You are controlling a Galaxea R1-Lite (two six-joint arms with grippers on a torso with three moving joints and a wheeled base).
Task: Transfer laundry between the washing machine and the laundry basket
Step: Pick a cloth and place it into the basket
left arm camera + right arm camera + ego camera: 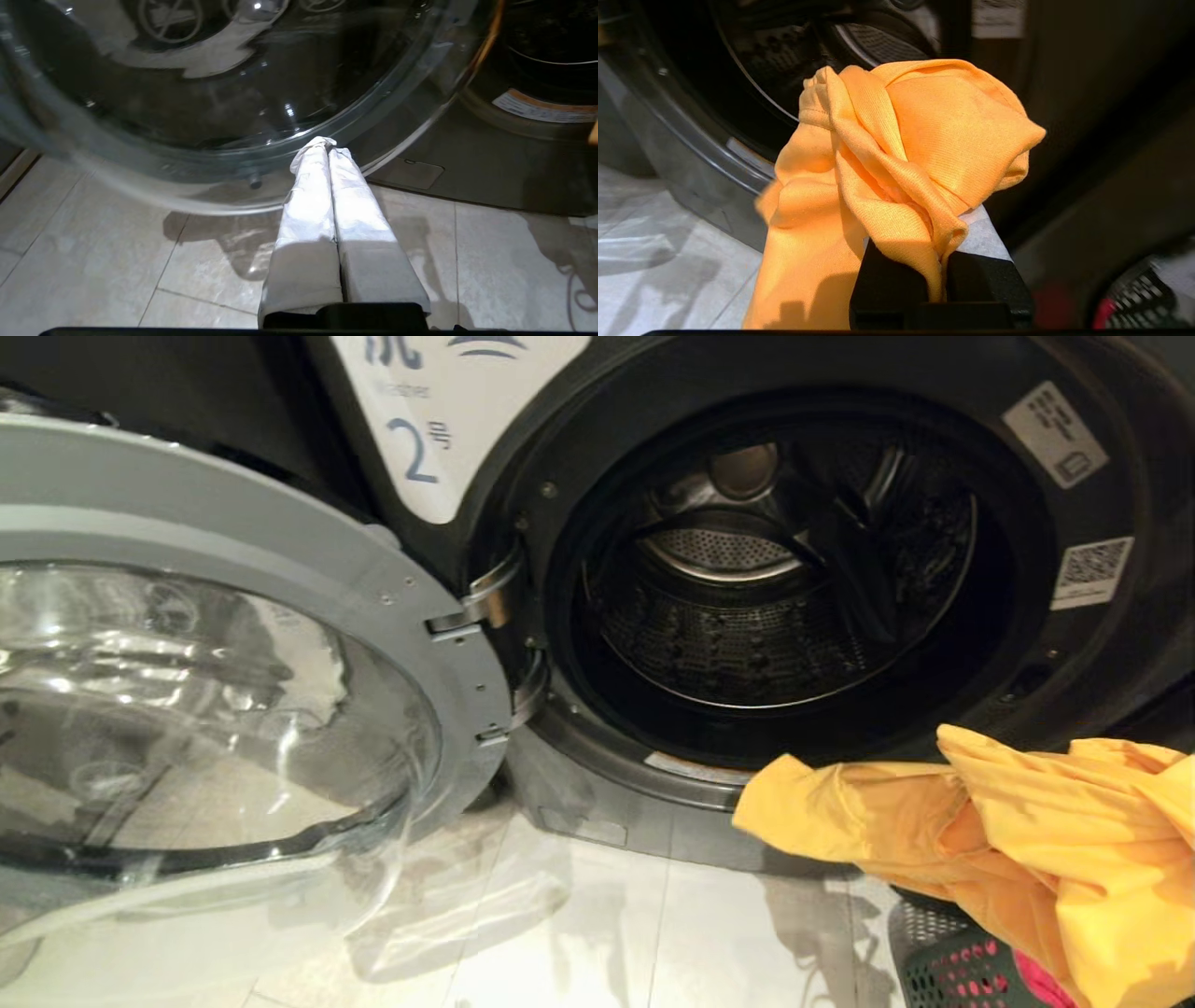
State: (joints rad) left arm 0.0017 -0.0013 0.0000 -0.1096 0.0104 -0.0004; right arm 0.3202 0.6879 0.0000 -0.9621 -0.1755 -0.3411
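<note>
The dark grey washing machine (1074,644) marked 2 stands with its round glass door (233,728) swung open to the left. Its steel drum (747,644) shows no clothes inside. My right gripper (934,219) is shut on the yellow-orange garment (901,163), which bunches over its fingers and hangs in front of the drum opening at its lower right. In the head view that garment (1027,840) covers the gripper and droops over the green laundry basket (943,971). A red garment (1036,980) lies in the basket. My left gripper (329,147) is shut and empty, low beneath the open door.
The glass door (233,93) bulges out just above my left gripper's tips. Pale tiled floor (579,933) lies before the machine. The basket (1139,298) sits on the floor at the machine's lower right, close to its front panel.
</note>
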